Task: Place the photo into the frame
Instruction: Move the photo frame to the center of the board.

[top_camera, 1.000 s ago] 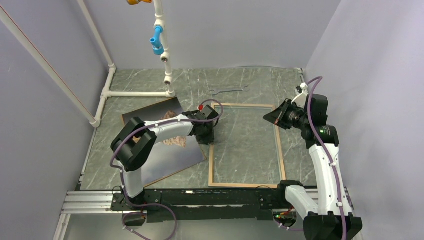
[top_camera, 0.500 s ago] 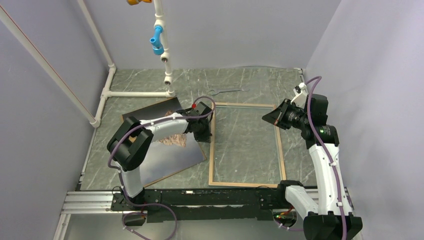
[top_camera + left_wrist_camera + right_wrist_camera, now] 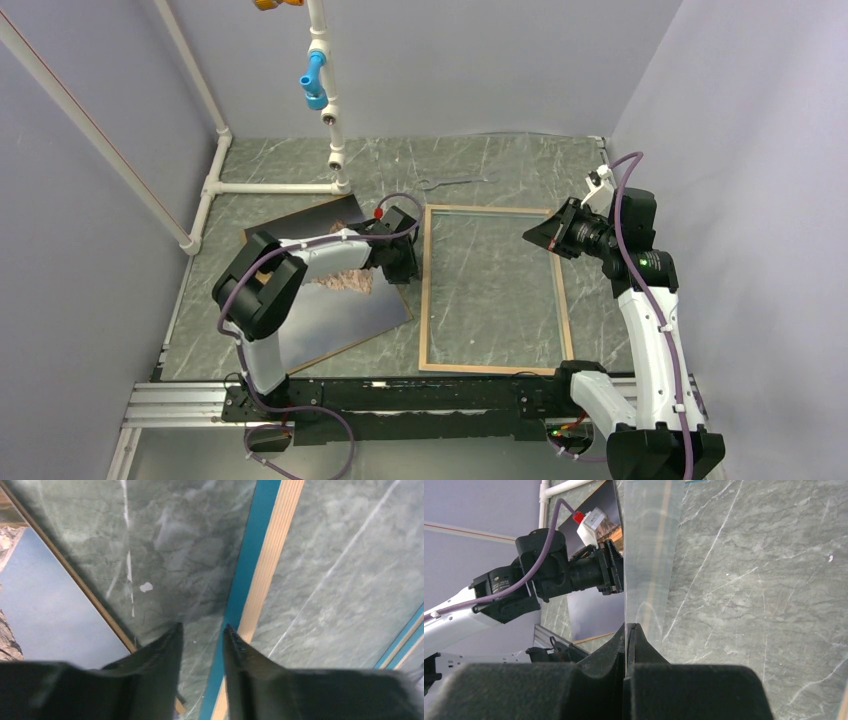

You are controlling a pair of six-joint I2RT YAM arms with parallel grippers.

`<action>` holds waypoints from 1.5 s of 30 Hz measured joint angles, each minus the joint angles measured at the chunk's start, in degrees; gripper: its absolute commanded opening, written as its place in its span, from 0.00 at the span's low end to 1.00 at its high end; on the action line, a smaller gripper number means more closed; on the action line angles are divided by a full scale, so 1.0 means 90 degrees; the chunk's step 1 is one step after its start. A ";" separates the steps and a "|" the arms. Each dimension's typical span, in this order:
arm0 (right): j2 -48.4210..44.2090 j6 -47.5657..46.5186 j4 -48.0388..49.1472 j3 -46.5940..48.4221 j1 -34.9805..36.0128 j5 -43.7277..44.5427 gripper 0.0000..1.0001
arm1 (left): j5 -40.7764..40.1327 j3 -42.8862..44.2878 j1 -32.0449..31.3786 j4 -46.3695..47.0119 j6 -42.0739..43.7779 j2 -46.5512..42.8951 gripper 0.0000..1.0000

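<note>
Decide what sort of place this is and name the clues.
Probably a robot lab cell, not a home: two arms bolted to a metal rail, plain walls boxing in the table, and a white pipe rig at the back.

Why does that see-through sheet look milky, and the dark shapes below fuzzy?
Right wrist view: the clear sheet catches pale glare; the right pincer, close to the lens, is out of focus. Left wrist view: the left pincer is soft too, the frame crisper.

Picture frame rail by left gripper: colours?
Bright blue strip beside pale tan wood on the thin rectangular frame; left wrist view.
</note>
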 measured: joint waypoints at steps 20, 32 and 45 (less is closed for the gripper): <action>0.0046 -0.0109 -0.0010 0.0000 0.0000 -0.0010 0.00 | -0.0663 0.1411 -0.0670 -0.0697 0.0787 0.0486 0.69; 0.0085 -0.0192 -0.0039 0.0000 0.0000 0.0007 0.00 | -0.0823 0.2030 -0.0646 -0.1481 0.0767 0.1192 0.06; 0.0090 -0.0170 0.0012 -0.0005 0.0000 -0.0032 0.00 | -0.0765 0.1394 -0.0182 -0.1294 0.0481 0.0753 0.12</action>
